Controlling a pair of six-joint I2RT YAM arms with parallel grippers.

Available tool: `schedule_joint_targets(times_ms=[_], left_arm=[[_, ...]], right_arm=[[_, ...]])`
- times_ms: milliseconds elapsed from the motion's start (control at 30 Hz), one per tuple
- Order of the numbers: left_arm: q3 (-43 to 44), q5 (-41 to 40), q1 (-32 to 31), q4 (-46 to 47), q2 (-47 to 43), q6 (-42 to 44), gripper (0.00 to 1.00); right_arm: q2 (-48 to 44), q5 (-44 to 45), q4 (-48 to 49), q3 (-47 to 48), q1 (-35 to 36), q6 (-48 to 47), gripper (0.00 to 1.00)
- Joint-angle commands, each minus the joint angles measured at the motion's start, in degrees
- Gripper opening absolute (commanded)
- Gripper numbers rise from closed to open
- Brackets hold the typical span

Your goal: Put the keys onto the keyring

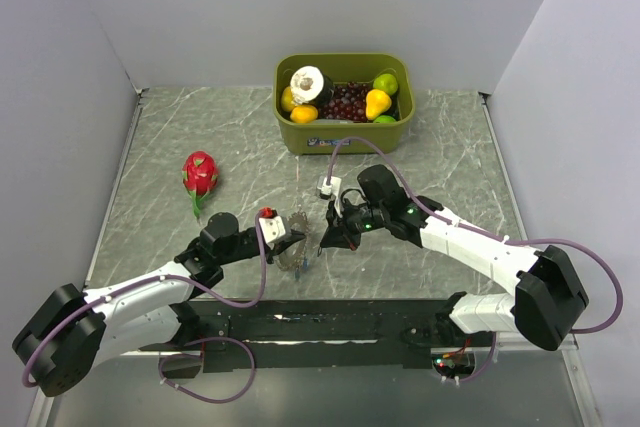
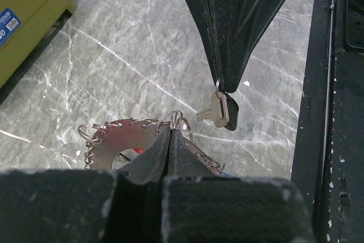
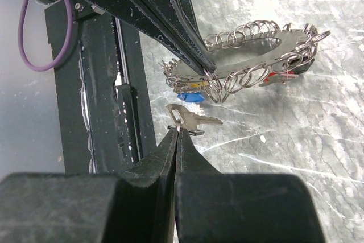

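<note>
the keyring, clenched in my left claw, already carries a blue key and red key. my right claw pinches a silver key, not yet threaded.

Grey marble table, green bin at the far edge held dark grapes, a yellow pear, a green apple and an orange fruit, pink dragon fruit lay well apart on the left, plain grey walls stood around.

Keyring partly hidden behind left gripper.
</note>
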Motion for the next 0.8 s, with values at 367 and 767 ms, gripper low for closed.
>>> schedule_joint_targets(times_ms=[367,767], left_arm=[[1.48,4.15,-0.30,2.75,-1.09,2.22,0.01],[2.36,8.29,-0.65,1.52,-0.30,3.62,0.01]], right_arm=[[-0.44,-0.40,-0.89,3.01,0.36,-2.66,0.00],[2.02,-1.46,-1.16,5.55,1.33,-2.22,0.00]])
